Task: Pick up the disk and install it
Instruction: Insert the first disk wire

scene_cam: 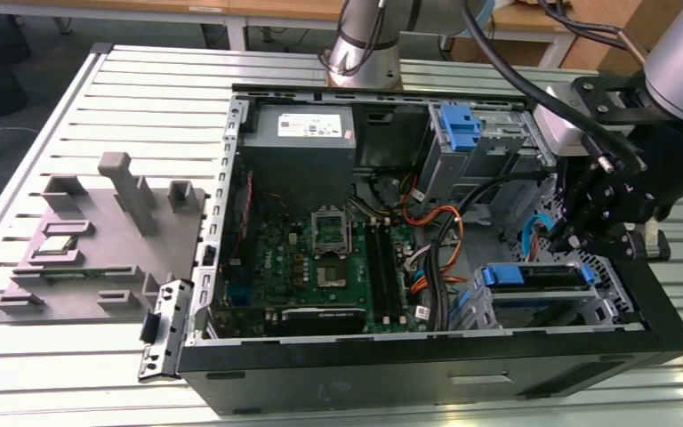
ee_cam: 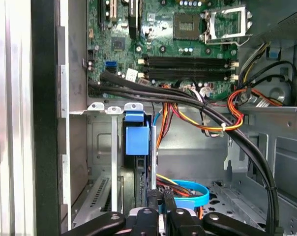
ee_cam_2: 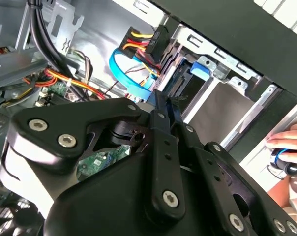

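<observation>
We've got the gripper (scene_cam: pixel 590 233) closed on a blue cable, just above the disk (scene_cam: pixel 536 277) seated flat in its bay.

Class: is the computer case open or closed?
Open: in the exterior view the computer case has its side off, exposing the motherboard.

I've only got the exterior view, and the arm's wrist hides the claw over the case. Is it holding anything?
Observer: Yes. In the second wrist view the claw is shut, with a blue cable between its fingers.
Operator: I see what looks like the disk in the bay below the arm. Is anyone close?
Observer: Yes. The second wrist view shows a person's hand just outside the case's edge.
Operator: What's ahead of the claw?
Observer: In the first wrist view, a blue tab stands in the drive bay beyond its tips.
</observation>
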### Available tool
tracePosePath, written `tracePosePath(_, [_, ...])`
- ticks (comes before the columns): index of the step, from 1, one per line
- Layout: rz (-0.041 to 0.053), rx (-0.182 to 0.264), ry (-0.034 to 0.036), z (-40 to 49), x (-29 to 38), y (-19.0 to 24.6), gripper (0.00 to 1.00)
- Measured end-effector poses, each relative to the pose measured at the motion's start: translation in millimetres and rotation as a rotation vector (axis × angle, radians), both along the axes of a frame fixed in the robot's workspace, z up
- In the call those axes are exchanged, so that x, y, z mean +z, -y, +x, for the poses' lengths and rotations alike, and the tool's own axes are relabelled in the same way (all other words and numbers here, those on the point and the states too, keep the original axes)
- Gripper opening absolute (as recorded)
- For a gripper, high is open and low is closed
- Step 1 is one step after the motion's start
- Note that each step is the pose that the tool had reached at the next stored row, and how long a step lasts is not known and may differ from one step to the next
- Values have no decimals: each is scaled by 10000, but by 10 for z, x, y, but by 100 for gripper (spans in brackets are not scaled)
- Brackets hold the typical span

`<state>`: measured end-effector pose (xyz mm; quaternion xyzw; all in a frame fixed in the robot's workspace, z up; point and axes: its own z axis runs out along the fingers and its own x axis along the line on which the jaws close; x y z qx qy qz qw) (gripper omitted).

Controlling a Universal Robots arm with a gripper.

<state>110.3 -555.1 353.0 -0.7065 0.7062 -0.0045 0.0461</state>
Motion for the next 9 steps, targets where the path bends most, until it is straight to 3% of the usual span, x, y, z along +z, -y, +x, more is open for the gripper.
tracePosePath(2, [-17, 15, 142, -13, -2, 1, 16])
tracePosePath(3, [-33, 20, 175, -21, -3, 2, 16])
tracePosePath(9, [-56, 28, 203, -57, -12, 35, 16])
